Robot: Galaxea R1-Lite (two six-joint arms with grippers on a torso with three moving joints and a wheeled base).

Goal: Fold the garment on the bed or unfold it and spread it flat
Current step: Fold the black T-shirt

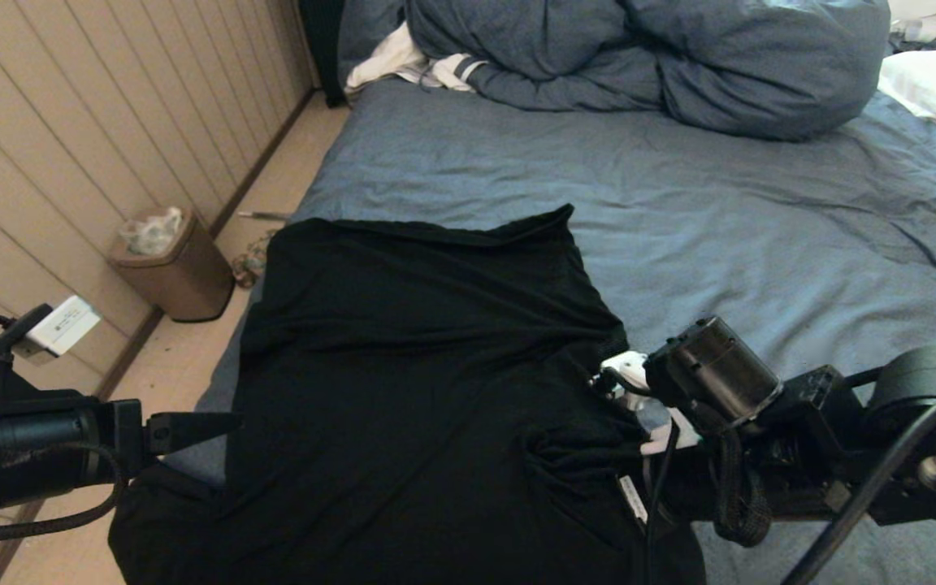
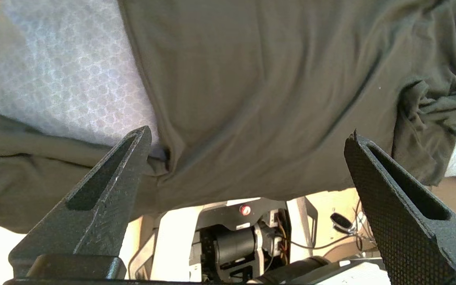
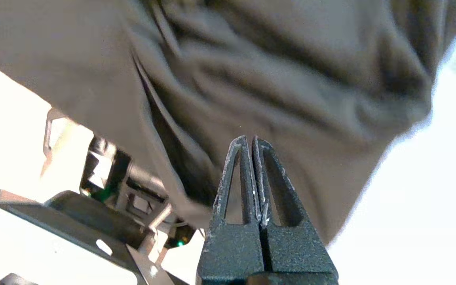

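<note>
1. Lying plain side up across the near left part of the bed (image 1: 760,203), the garment (image 1: 419,349) shows no print in any view; its near end hangs over the bed's near edge, and one sleeve (image 1: 151,528) droops off the near left corner.

2. Most of the shirt body is fairly smooth, but the near right part is bunched into a knot of folds (image 1: 574,455), so I judge it neither folded nor spread flat yet.

3. The right gripper (image 3: 250,139) sits at that bunched near right edge, which is probably why the cloth gathers there. Its two fingers are pressed fully together. In the right wrist view the tips look bare against the fabric behind them, and I cannot tell whether any fold is pinched between them.

4. The left gripper (image 2: 247,136) hovers just above the near left edge of the shirt, near where the sleeve leaves the body. Its fingers (image 2: 105,186) stand as wide apart as they go and grip nothing; that reads as a stance ready to close on the cloth below.

5. With one arm at each near corner, the setup suits taking both sides of the near edge at once, either to pull it taut or to carry it over as a fold.

6. The blue-grey duvet (image 1: 679,57) is heaped at the far end, well apart from the shirt, leaving open sheet beyond it. A waste bin (image 1: 171,264) stands on the floor to the left.
</note>
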